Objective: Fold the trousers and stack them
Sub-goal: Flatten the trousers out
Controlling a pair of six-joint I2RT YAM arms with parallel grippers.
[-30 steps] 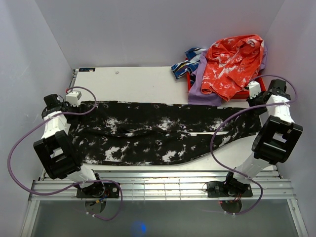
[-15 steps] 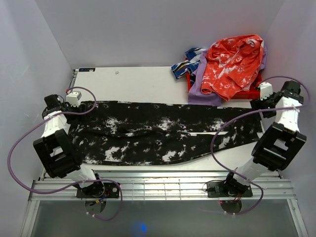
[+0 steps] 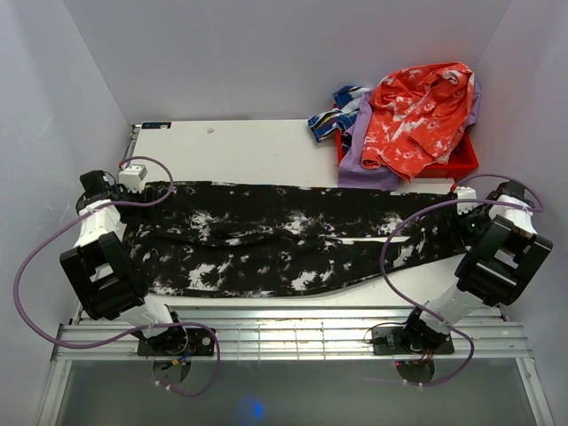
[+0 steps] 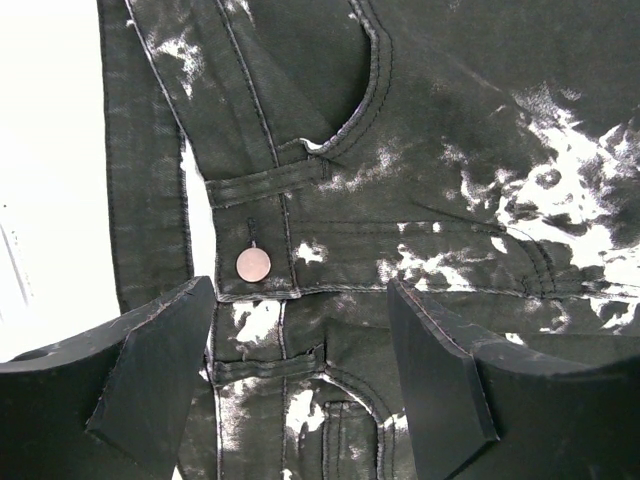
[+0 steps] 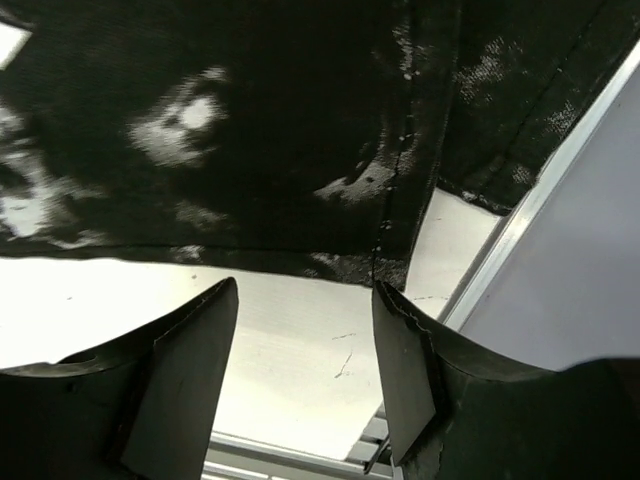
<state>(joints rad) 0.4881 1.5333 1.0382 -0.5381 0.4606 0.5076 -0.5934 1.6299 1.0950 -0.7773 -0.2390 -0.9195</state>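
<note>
The black trousers (image 3: 284, 240) with white blotches lie spread flat across the table, waist to the left and leg ends to the right. My left gripper (image 3: 105, 197) hovers open over the waistband; its fingers straddle the copper button (image 4: 253, 265) and the pocket seams (image 4: 360, 110), with the gripper (image 4: 300, 300) holding nothing. My right gripper (image 3: 475, 220) is at the leg ends. In the right wrist view it (image 5: 305, 300) stands open above bare table (image 5: 300, 350), just short of the leg hem (image 5: 385, 262).
A red bin (image 3: 463, 165) at the back right holds a heap of clothes: an orange-and-white garment (image 3: 413, 111), purple cloth (image 3: 355, 155) and a blue patterned piece (image 3: 330, 120). The table's metal edge rail (image 5: 545, 200) and the side wall run close by the right gripper.
The right arm has swung from the far corner of the leg end toward the near side, and its gripper now stands open off the hem. The left arm and the trousers have not moved.
</note>
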